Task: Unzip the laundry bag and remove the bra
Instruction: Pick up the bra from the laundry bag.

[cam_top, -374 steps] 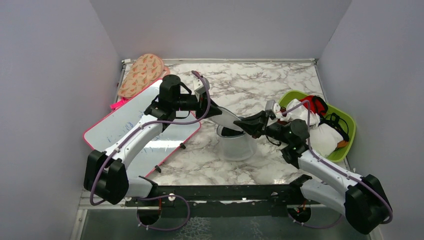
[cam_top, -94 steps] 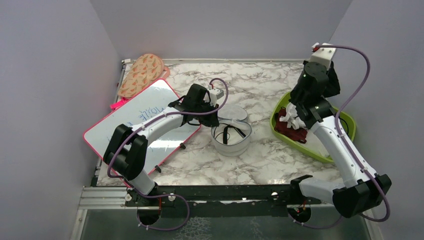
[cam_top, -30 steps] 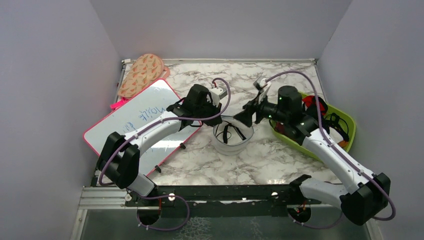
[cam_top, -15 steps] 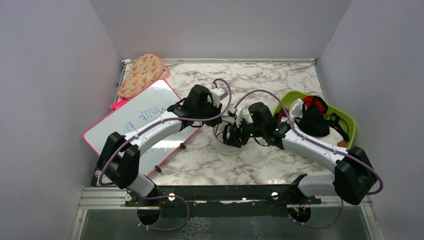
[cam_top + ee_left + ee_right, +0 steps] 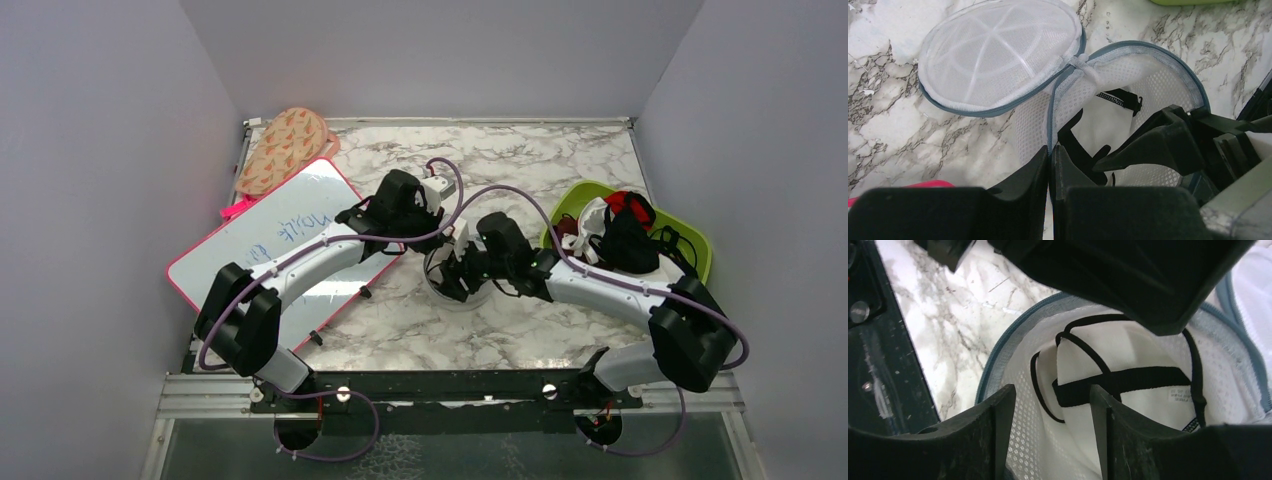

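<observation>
The laundry bag (image 5: 1168, 85) stands unzipped on the marble, its round mesh lid (image 5: 998, 55) flipped open toward the back. My left gripper (image 5: 1049, 150) is shut on the bag's blue zipper rim, holding the near wall. The bra (image 5: 1118, 382) lies at the bottom of the bag, showing black straps across pale fabric with a small label. My right gripper (image 5: 1050, 390) reaches down into the bag with its jaws open, one finger near the mesh wall and the other over the bra. From above, the right gripper (image 5: 455, 275) hides most of the bag (image 5: 470, 298).
A lime-green tray (image 5: 700, 250) at the right holds a red cloth (image 5: 630, 205), a black item (image 5: 625, 245) and white cloth. A pink-edged whiteboard (image 5: 270, 240) lies at the left under my left arm. A patterned pad (image 5: 285, 148) sits at the back left.
My right arm has swung from beside the green tray over to the bag and lowered its gripper inside. The left gripper has stayed shut on the rim.
</observation>
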Available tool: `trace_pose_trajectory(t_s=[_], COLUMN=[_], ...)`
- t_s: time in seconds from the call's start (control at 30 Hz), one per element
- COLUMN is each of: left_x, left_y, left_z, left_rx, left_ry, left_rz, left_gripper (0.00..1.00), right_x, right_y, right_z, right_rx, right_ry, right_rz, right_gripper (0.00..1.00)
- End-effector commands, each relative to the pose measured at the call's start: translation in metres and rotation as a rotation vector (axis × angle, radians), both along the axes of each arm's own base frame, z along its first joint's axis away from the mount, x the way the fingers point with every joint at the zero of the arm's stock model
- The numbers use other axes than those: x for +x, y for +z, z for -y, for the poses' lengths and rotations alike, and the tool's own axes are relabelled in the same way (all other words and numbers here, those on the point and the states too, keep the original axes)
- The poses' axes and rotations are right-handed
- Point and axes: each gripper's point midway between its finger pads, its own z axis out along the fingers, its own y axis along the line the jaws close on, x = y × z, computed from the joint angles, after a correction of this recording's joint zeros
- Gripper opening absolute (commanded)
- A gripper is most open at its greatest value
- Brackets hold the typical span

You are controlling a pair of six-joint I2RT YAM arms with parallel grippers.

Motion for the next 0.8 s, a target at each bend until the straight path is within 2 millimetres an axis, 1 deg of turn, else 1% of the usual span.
trace_pose_trajectory(t_s=[0.0,0.07,0.13,0.23,0.3,0.4,0.5,0.57,0.63,0.67,0.7,0.77], left_x=[-0.001,-0.001,-0.001,-0.001,-0.001,-0.002,-0.001,-0.002,-0.002,-0.002,-0.002,-0.001], left_y=[-0.002,-0.002,-0.003,-0.003,-0.003,-0.002,-0.003,-0.003,-0.004,-0.004,-0.004,-0.005], left_z=[0.003,0.003,0.003,0.004,0.004,0.004,0.004,0.004,0.004,0.004,0.004,0.004], left_rx=[-0.003,-0.003,-0.002,-0.004,-0.005,-0.007,-0.007,-0.008,-0.006,-0.006,-0.005,-0.004], left_ry=[-0.014,-0.015,-0.016,-0.017,-0.018,-0.019,-0.019,-0.020,-0.018,-0.020,-0.019,-0.018], left_rz=[0.001,-0.001,-0.002,-0.005,-0.005,-0.006,-0.007,-0.007,-0.009,-0.010,-0.010,-0.010], left_gripper=[0.00,0.00,0.00,0.00,0.00,0.00,0.00,0.00,0.00,0.00,0.00,0.00], right_x=[0.023,0.032,0.037,0.037,0.034,0.029,0.022,0.024,0.032,0.037,0.041,0.045], right_y=[-0.004,-0.002,0.001,0.003,0.000,-0.007,-0.020,-0.032,-0.042,-0.044,-0.043,-0.038], right_z=[-0.003,-0.003,-0.003,-0.007,-0.010,-0.013,-0.017,-0.013,-0.004,0.001,0.004,0.007], right_rx=[-0.013,-0.023,-0.024,-0.010,-0.012,-0.028,-0.045,-0.081,-0.127,-0.141,-0.150,-0.154], right_ry=[-0.115,-0.167,-0.188,-0.187,-0.185,-0.191,-0.189,-0.233,-0.304,-0.341,-0.370,-0.402], right_rz=[0.081,0.092,0.100,0.103,0.101,0.090,0.087,0.091,0.101,0.109,0.118,0.126], right_gripper=[0.55,0.50,0.49,0.49,0.52,0.58,0.63,0.66,0.66,0.63,0.57,0.41])
